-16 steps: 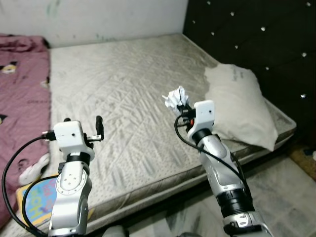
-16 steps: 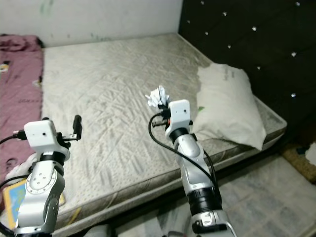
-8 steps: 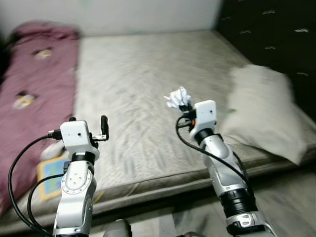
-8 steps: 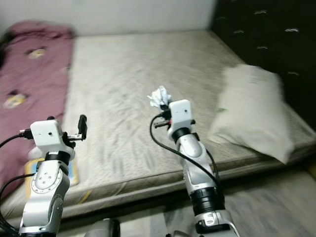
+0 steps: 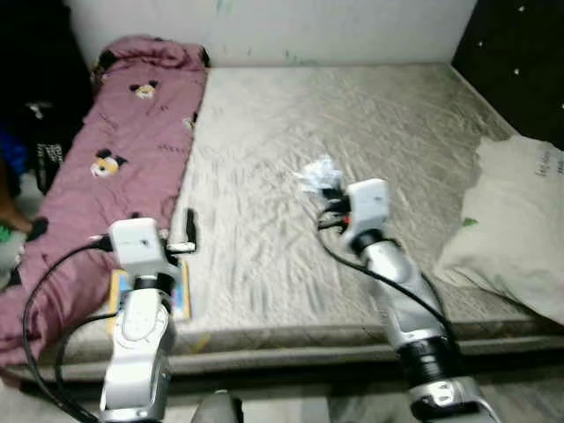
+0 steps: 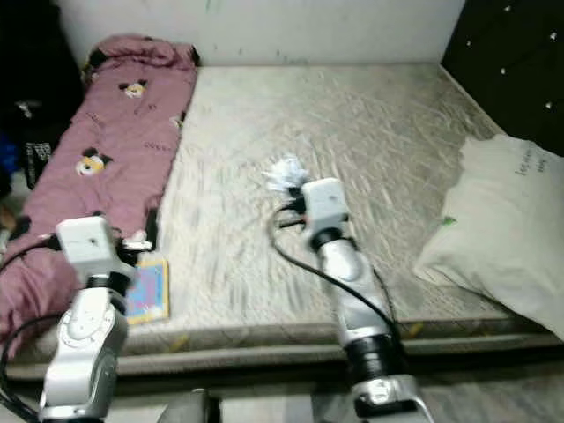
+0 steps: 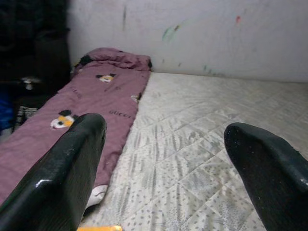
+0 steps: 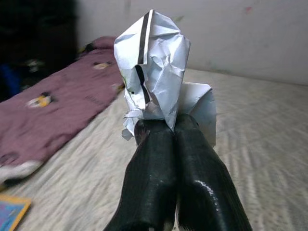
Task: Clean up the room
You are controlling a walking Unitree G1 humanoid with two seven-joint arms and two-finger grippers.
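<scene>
Over the mattress (image 5: 264,176), right fingers (image 8: 192,163) pinch crumpled paper (image 8: 154,72) (long axis upright); left fingers (image 7: 72,163) spread.

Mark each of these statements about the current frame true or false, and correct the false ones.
1. The right gripper is shut on a crumpled paper. True.
2. The left gripper holds a book. False: its fingers are spread open with nothing between them.
3. A maroon blanket with cartoon prints lies along the robot's left side of the mattress. True.
4. The pillow sits in the middle of the mattress. False: it rests at the robot's right edge, near the dark headboard.
5. A colourful book lies on the mattress near the left arm. True.
</scene>
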